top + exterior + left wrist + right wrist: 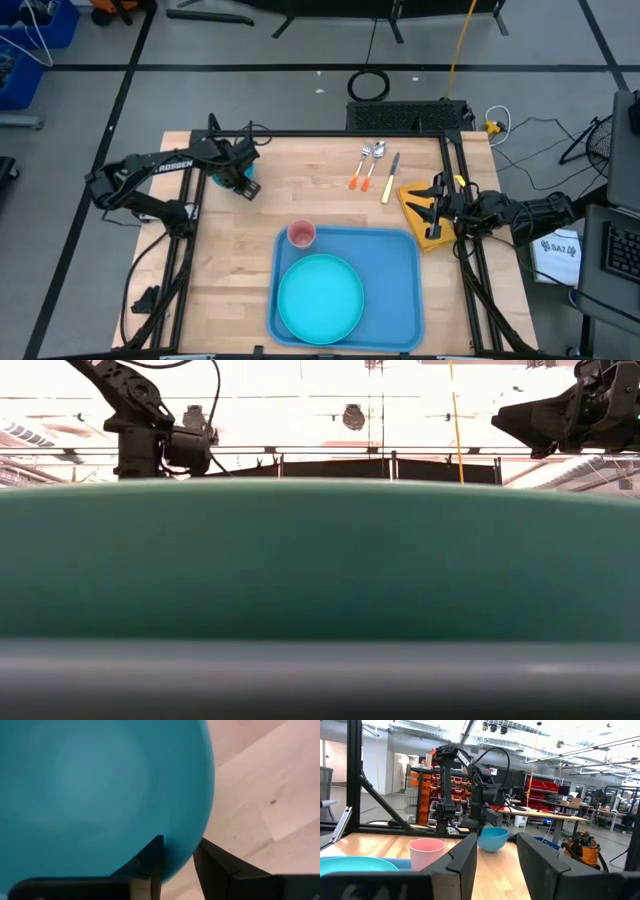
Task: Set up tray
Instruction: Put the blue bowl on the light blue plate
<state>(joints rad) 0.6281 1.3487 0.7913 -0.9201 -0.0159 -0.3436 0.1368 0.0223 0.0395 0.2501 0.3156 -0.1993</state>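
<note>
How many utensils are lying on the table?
3: an orange-handled fork and spoon side by side and a knife just right of them, on the table's far side beyond the tray. None seems hidden.

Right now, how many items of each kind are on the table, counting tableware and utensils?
Tray: 1
Teal plate: 1
Pink cup: 1
Blue bowl, its rim between the left gripper's closing fingers: 1
Fork: 1
Spoon: 1
Knife: 1
Yellow napkin, under the right gripper: 1
Total: 8
</note>
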